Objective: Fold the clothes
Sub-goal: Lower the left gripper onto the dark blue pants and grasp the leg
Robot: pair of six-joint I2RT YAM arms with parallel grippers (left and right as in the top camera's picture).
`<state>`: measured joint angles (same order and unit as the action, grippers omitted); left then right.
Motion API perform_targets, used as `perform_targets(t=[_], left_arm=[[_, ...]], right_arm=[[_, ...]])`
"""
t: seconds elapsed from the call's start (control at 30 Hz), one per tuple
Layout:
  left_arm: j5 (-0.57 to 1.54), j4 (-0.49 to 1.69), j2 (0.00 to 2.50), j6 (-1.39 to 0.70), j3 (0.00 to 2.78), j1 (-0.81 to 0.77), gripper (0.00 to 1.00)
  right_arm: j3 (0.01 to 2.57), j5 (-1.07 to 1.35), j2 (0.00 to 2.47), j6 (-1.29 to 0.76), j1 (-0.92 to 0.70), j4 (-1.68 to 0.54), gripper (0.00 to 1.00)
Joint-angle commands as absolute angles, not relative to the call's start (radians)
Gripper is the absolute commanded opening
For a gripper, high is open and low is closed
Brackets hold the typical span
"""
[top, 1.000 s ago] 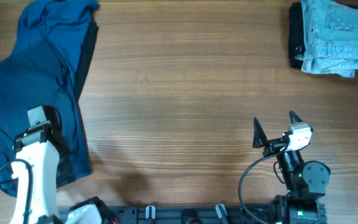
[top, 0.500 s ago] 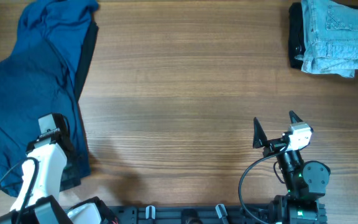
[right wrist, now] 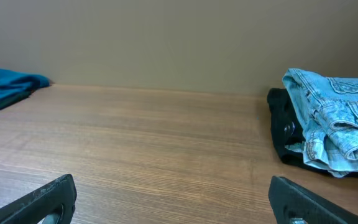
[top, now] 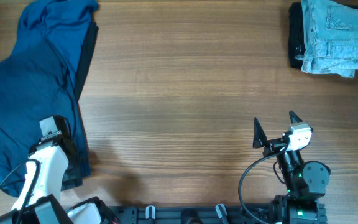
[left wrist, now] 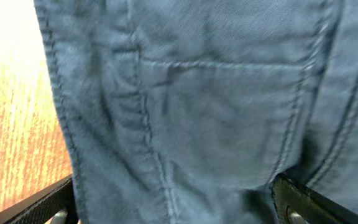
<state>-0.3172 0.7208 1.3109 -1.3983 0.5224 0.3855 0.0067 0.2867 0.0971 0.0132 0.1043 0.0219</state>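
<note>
Blue dominates the left side of the overhead view, where a dark blue cloth garment (top: 23, 81) lies loosely spread and rumpled on the brown wooden table (top: 179, 74). The white left arm (top: 42, 171) reaches over the garment's lower right part, its wrist sitting above the cloth and hiding its fingers from this camera. Folded pale blue denim jeans (top: 339, 34) sit in the far right corner on top of a folded black garment (top: 296, 40). The right gripper (top: 274, 119) is held well above the right side of the table, well apart from both piles, with its two black fingers spread wide over bare wood

From the left wrist, blue fabric with stitched seams and a pocket fills almost the whole frame. The left gripper (left wrist: 176, 202) has its fingers (left wrist: 303, 199) set apart at the two lower corners, and the cloth lies between and beneath them, unclamped

From the right wrist, the fingers (right wrist: 42, 196) stand apart with only table between them; the jeans lie ahead to the right, the blue garment far left
</note>
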Motion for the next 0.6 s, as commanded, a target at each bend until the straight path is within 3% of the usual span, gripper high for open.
perform_targets(t=[0.0, 0.37, 0.57], left_arm=[[-0.311, 0.75, 1.319, -1.383, 0.508, 0.389, 0.96], [-0.348, 0.717, 1.319, -1.384, 0.466, 0.389, 0.98], [-0.334, 0.686, 1.319, -1.399, 0.437, 0.389, 0.83]], right_arm=[[0.005, 0.281, 0.093, 0.023, 0.102, 0.023, 1.0], [0.005, 0.281, 0.093, 0.023, 0.102, 0.023, 1.0], [0.005, 0.281, 0.093, 0.023, 0.102, 0.023, 1.0]])
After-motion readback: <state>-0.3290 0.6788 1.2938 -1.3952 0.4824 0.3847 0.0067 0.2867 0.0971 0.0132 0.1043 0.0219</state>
